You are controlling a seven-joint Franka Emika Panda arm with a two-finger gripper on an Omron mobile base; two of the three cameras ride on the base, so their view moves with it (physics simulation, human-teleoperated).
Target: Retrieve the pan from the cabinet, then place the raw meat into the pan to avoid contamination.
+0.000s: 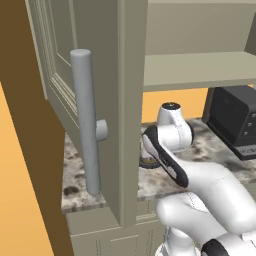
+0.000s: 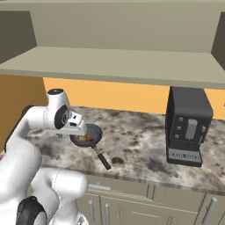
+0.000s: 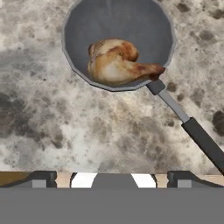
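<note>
Meat [image 3: 117, 63] lies inside the pan [image 3: 103, 26], upper middle of the hand view, on the speckled bench [image 3: 65, 127]; the pan's handle [image 3: 192, 131] runs to the lower right. The pincer [image 3: 113, 180] sits at the bottom edge, jaws wide apart, holding nothing. From the right base view, the arm hovers over the pan [image 2: 93, 132] at centre left, with a coffee machine [image 2: 188, 127] at right. The cabinet door [image 1: 75, 90] hangs open, upper left in the left base view. Placing looks finished; the next move is likely just lifting clear without nudging the pan. No readable writing anywhere.
</note>
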